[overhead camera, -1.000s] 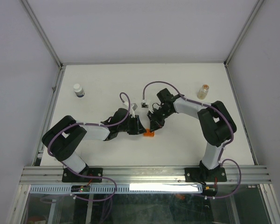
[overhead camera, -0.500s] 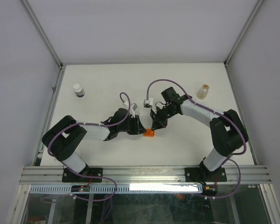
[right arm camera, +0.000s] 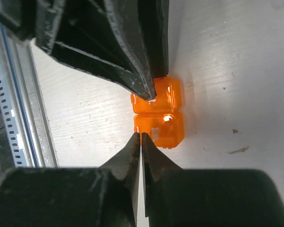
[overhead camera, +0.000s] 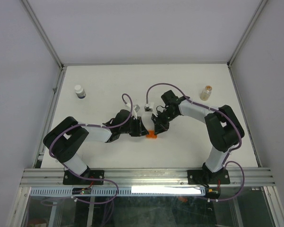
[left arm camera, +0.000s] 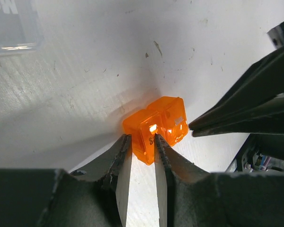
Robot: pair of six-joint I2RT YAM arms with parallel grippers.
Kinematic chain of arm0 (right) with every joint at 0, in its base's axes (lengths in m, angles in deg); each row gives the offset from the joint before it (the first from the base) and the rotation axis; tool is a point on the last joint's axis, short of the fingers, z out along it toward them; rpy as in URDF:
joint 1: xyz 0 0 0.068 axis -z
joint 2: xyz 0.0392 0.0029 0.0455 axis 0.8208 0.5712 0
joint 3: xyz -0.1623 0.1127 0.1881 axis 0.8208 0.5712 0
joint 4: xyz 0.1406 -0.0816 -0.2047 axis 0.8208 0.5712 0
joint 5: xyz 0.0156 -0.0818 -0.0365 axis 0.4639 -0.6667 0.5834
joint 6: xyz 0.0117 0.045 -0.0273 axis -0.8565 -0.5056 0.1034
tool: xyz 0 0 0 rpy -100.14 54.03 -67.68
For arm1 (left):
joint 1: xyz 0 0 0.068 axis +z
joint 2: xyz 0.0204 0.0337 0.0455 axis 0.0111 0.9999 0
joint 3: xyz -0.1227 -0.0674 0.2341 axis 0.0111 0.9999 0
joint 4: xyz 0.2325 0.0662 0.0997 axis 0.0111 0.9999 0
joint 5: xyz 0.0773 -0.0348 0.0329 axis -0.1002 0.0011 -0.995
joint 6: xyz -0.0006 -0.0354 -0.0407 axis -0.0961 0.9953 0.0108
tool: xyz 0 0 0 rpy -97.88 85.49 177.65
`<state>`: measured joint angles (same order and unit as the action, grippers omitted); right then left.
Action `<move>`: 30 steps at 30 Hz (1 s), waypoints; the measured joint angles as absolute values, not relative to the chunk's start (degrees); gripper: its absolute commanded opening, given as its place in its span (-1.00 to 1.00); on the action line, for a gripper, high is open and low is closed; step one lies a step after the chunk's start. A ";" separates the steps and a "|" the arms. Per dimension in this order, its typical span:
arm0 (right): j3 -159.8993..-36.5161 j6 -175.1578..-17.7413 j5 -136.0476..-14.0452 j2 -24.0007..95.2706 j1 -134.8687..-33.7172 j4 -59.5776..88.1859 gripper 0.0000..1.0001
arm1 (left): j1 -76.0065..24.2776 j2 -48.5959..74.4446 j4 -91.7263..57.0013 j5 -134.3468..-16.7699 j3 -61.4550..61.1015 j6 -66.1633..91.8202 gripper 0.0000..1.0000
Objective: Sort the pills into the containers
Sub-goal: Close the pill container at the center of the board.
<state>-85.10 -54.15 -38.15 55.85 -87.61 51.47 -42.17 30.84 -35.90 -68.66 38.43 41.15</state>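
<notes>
1. stubby translucent orange pill box: sat mid-bench on the white bench [overhead camera: 99, 80], between the tips of the two arms. Showed as two joined lobes. Long axis ran from one set of jaws to the other, one lobe toward each arm.

2. left gripper [left arm camera: 141, 141]: jaws narrow, pinched on the edge of the nearer lobe, with orange wall between the tips.

3. right gripper [right arm camera: 140, 137]: jaws pressed together with nothing between them. Closed tip set at the edge of the other lobe, touching or just short of it.

4. white bottle with a dark band [overhead camera: 79, 91]: stood upright at far left, well apart from both arms.

5. clear plastic vial [overhead camera: 206, 92]: stood upright at far right. Contents too small to make out.
</notes>
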 measured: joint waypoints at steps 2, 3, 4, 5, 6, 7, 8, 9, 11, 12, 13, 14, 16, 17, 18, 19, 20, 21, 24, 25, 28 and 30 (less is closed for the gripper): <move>-84.90 -53.54 -37.37 54.54 -87.22 51.69 -0.85 | -42.17 30.84 -35.88 -68.68 38.41 41.15 -0.49; -84.59 -53.32 -37.15 53.14 -87.04 51.49 -0.83 | -42.17 30.84 -35.86 -68.68 38.39 41.15 -0.48; -84.13 -53.19 -37.08 51.50 -87.00 51.16 -0.83 | -42.17 30.84 -35.86 -68.68 38.39 41.15 -0.48; -83.57 -53.06 -37.08 49.99 -87.02 50.57 -0.82 | -42.17 30.84 -35.86 -68.68 38.39 41.15 -0.46; -82.49 -52.84 -37.21 47.85 -87.04 49.41 -0.81 | -42.17 30.84 -35.84 -68.68 38.37 41.15 -0.45; -81.25 -52.58 -37.41 45.66 -87.11 48.25 -0.81 | -42.17 30.84 -35.82 -68.68 38.37 41.15 -0.43; -79.98 -52.31 -37.76 43.59 -87.28 47.07 -0.81 | -42.17 30.84 -35.79 -68.68 38.37 41.15 -0.42; -78.69 -51.92 -38.35 41.75 -87.42 45.81 -0.81 | -42.17 30.84 -35.77 -68.66 38.37 41.17 -0.41; -76.27 -51.00 -39.75 39.09 -87.96 43.18 -0.82 | -42.13 30.84 -35.75 -68.64 38.39 41.19 -0.41; -75.26 -50.59 -40.47 38.26 -88.31 42.09 -0.82 | -42.13 30.84 -35.75 -68.60 38.39 41.21 -0.41; -74.19 -50.15 -41.41 37.67 -88.77 40.73 -0.83 | -42.13 30.84 -35.77 -68.57 38.41 41.28 -0.41; -73.03 -49.65 -42.70 37.27 -89.40 39.42 -0.83 | -42.11 30.84 -35.82 -68.51 38.45 41.32 -0.41; -71.59 -49.01 -45.32 37.29 -90.78 37.87 -0.84 | -42.06 30.84 -35.88 -68.38 38.56 41.41 -0.43; -71.28 -48.84 -46.53 37.40 -91.44 37.48 -0.84 | -42.04 30.84 -35.90 -68.31 38.61 41.43 -0.43; -71.13 -48.66 -47.71 37.58 -92.12 36.87 -0.84 | -42.04 30.84 -35.90 -68.25 38.63 41.52 -0.44; -71.13 -48.55 -48.69 37.77 -92.71 36.25 -0.84 | -42.04 30.84 -35.92 -68.22 38.63 41.56 -0.44; -71.13 -48.49 -49.74 38.01 -93.38 35.58 -0.84 | -42.04 30.84 -35.95 -68.20 38.63 41.59 -0.44; -71.13 -48.40 -50.63 38.28 -93.86 35.07 -0.84 | -42.04 30.84 -35.99 -68.18 38.65 41.61 -0.44; -71.13 -48.34 -53.24 39.83 -95.13 33.68 -0.85 | -42.04 30.84 -36.14 -68.12 38.74 41.67 -0.44; -71.13 -48.34 -54.09 40.53 -95.48 33.37 -0.85 | -42.02 30.84 -36.19 -68.09 38.74 41.72 -0.45; -71.13 -48.36 -56.16 42.10 -96.07 33.17 -0.85 | -42.02 30.84 -36.21 -67.98 38.78 41.76 -0.45; -71.22 -48.47 -56.78 42.26 -96.22 32.76 -0.85 | -42.00 30.84 -36.21 -67.72 38.80 41.76 -0.46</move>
